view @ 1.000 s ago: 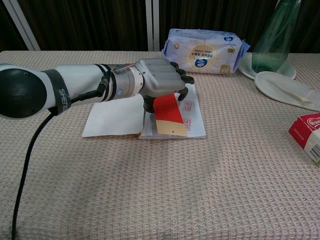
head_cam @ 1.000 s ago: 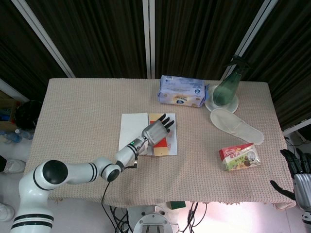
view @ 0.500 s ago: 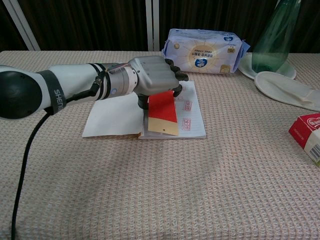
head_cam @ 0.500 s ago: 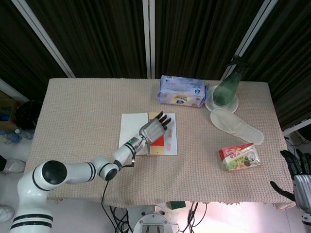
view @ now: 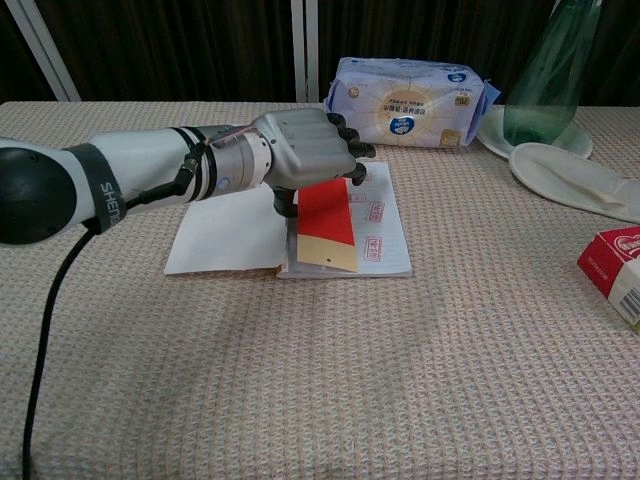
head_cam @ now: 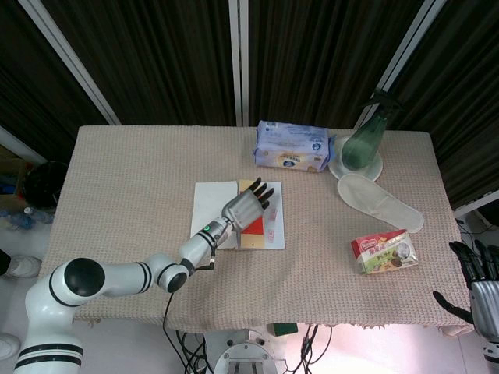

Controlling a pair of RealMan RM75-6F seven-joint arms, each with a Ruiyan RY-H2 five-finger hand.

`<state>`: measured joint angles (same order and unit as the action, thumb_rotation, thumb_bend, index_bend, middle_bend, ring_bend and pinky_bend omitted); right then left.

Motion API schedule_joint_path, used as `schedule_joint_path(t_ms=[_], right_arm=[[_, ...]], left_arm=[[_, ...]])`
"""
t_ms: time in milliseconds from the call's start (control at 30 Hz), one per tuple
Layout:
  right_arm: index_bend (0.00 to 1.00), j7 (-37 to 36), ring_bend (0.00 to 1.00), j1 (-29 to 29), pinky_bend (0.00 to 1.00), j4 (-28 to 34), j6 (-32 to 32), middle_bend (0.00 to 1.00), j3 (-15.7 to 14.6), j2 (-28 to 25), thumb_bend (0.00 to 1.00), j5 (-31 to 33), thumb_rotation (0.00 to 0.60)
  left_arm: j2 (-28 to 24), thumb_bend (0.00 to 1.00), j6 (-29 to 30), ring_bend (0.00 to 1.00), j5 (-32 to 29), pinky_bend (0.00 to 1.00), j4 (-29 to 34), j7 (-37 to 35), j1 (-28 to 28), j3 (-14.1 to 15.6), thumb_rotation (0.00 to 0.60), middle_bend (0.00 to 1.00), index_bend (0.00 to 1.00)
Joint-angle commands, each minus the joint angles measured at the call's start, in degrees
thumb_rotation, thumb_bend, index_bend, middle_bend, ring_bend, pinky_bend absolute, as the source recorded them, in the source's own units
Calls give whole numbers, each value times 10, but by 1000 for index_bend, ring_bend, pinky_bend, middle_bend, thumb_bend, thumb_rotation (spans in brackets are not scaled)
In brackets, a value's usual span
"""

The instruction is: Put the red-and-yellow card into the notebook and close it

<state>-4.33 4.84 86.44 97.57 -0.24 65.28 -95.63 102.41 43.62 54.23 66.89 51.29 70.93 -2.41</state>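
Note:
The notebook point(head_cam: 212, 204) point(view: 225, 236) lies open near the table's middle, with one blank white page on the left and a printed page on the right. My left hand point(head_cam: 245, 206) point(view: 300, 150) hovers over its spine and grips the top of the red-and-yellow card point(head_cam: 251, 234) point(view: 326, 225). The card slopes down over the printed page, its yellow end near the notebook's front edge. The hand hides the card's upper part. My right hand point(head_cam: 479, 282) hangs past the table's right front corner, fingers apart, holding nothing.
A blue-and-white wipes pack point(head_cam: 292, 146) point(view: 410, 88) lies behind the notebook. A green spray bottle point(head_cam: 365, 140) stands on a white plate point(head_cam: 337, 169) at the back right, with a white slipper point(head_cam: 378, 201) point(view: 575, 180) beside it. A red snack box point(head_cam: 383, 253) point(view: 612, 262) sits front right.
My left hand has drawn back slightly to the left with the card, so the card now sits nearer the spine. The right hand has not moved.

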Motion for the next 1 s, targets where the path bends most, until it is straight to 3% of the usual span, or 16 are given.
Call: schedule_joint_path(t_ms=[33,467,667,733,833,900,1000], right_arm=[[134,1,15,0,136,1,0,125,0,0,74,-1,600],[134,-3,15,-1,136,-3,1,125,-1,1,74,-4,600],[134,-8,15,-4,136,-7,-1,125,-1,3,74,-7,600],[134,-11,14,-4,136,-9,-1,125,-1,3,74,-7,600],[134,-13,15,-6,136,-12,-4,125,0,4,74,-6,600],[134,-15,15,-8,136,-13,-6,125,0,5,73,-7,600],[134,-17,15,-9,136,-16,-7,125,0,6,73,-6,600]], left_arm=[[-3,243,5,0,-8,65,7,9,-2,-1,600,0,185],[-43,175,49,0,-42,65,72,48,-18,-6,600,0,181],[-72,177,64,0,-23,65,125,-16,-39,-23,600,0,182],[-79,217,65,0,-8,65,137,-42,-47,-24,600,0,183],[-82,392,60,0,14,64,142,-49,-47,-17,600,0,196],[-75,459,52,0,13,63,141,-42,-42,-16,600,0,214],[-58,487,41,0,3,62,132,-19,-30,-15,600,0,239]])
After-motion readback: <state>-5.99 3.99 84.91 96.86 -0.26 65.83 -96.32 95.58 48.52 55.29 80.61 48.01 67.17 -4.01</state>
